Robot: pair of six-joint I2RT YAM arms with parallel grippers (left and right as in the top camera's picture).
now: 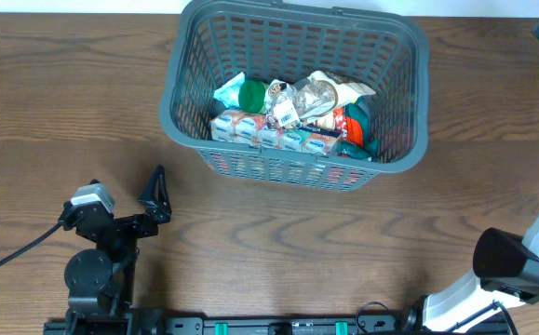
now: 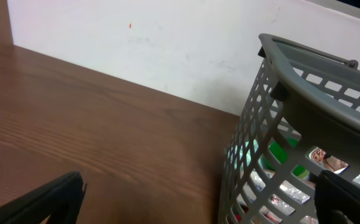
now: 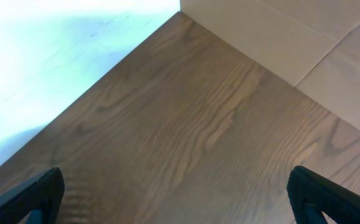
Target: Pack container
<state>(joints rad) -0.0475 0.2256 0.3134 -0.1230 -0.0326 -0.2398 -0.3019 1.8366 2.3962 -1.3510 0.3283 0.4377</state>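
Centrally, toward the far edge of the wood-grain bench (image 1: 64, 84), you see the container (image 1: 278, 169): a dark grey plastic basket, rectangular with rounded corners, a thick smooth rim and slotted lattice sides. It stands upright on the bench, well apart from both arms.

Inside, the contents lie heaped against the near wall and toward the right, leaving the far part of the solid bottom bare. A row of pale boxy packets (image 1: 269, 130) with pink and teal print runs along the near wall. Behind them sit a round green piece (image 1: 252, 93), a light blue packet (image 1: 230, 90), a crinkled clear wrapper (image 1: 311, 93) and, at the right end, a red-and-teal packet (image 1: 355, 126).

The left claw (image 2: 199, 182) is held raised, near the bench's front left. Its black fingers are spread wide and grasp nothing. From its wrist view you look across the bench at the basket's left corner, with packets showing through the slots and a white wall (image 2: 136, 43) behind.

The right claw (image 3: 176, 174) is likewise released, fingers wide apart over bare wood, empty.
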